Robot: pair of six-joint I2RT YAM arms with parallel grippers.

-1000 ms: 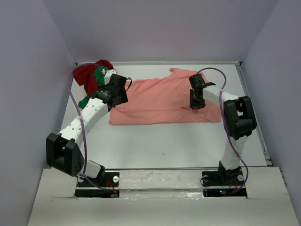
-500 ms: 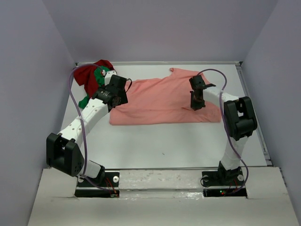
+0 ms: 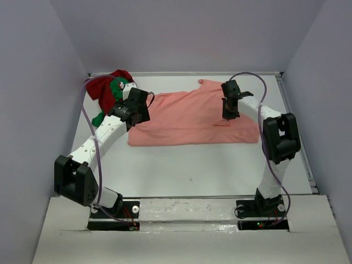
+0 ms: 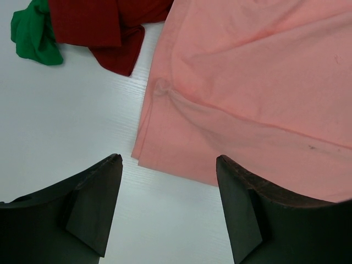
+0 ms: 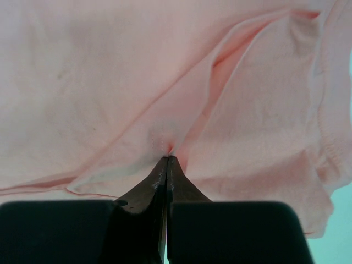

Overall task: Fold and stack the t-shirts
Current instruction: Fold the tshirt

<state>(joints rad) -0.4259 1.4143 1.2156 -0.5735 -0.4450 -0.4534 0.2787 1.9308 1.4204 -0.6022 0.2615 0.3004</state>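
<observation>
Right wrist, right end effector [image 5: 166, 158] pinching salmon-pink t-shirt [image 5: 99, 66], cloth puckered

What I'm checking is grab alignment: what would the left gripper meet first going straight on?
Probably the corner of the salmon-pink shirt, which lies between the fingers of the open left gripper; one finger would reach bare table beside it. Depth is hard to judge.

No text, label or number can be read; fine print may be lost.
</observation>
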